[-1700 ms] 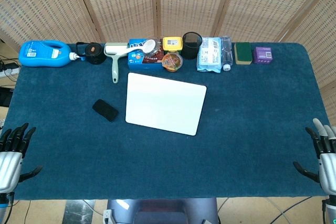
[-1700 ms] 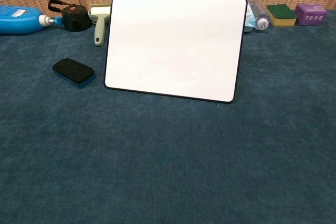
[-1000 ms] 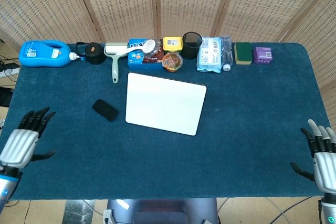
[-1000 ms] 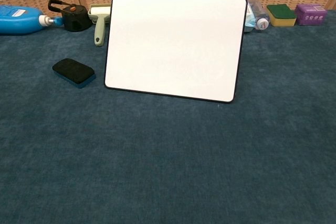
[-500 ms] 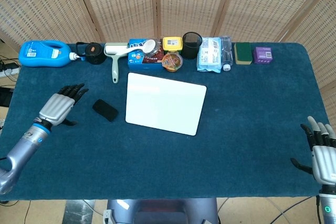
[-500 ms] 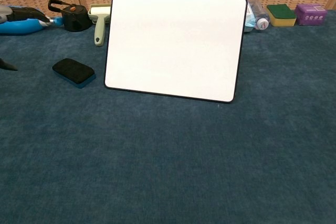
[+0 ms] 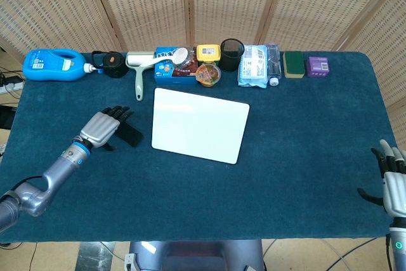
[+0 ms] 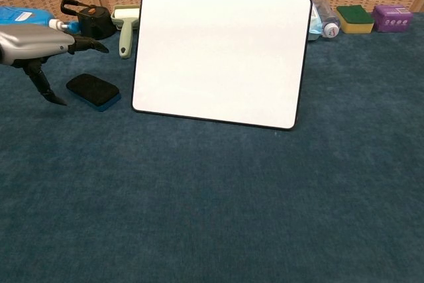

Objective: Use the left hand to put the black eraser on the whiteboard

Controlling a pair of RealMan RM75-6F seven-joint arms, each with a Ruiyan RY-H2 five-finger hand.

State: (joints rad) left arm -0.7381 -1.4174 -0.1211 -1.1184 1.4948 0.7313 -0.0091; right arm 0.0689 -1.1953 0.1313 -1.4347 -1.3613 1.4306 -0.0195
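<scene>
The black eraser (image 7: pixel 131 136) (image 8: pixel 93 91) lies on the blue cloth just left of the whiteboard (image 7: pixel 200 124) (image 8: pixel 222 57). My left hand (image 7: pixel 103 127) (image 8: pixel 41 45) hovers over the eraser's left side with its fingers spread, holding nothing; part of the eraser is hidden under it in the head view. In the chest view the hand is above and left of the eraser, thumb pointing down beside it. My right hand (image 7: pixel 394 185) sits at the table's right front corner, fingers apart and empty.
Along the back edge stand a blue detergent bottle (image 7: pixel 54 65), a black cap (image 7: pixel 114 64), a lint roller (image 7: pixel 139 71), snack boxes (image 7: pixel 175 70), a black cup (image 7: pixel 231 54), a wipes pack (image 7: pixel 256 65), a sponge (image 7: pixel 293 64) and a purple box (image 7: pixel 317 66).
My left hand has travelled from the front left table edge forward and right until it hovers over the eraser. The right hand has sunk slightly. Eraser and whiteboard have not moved.
</scene>
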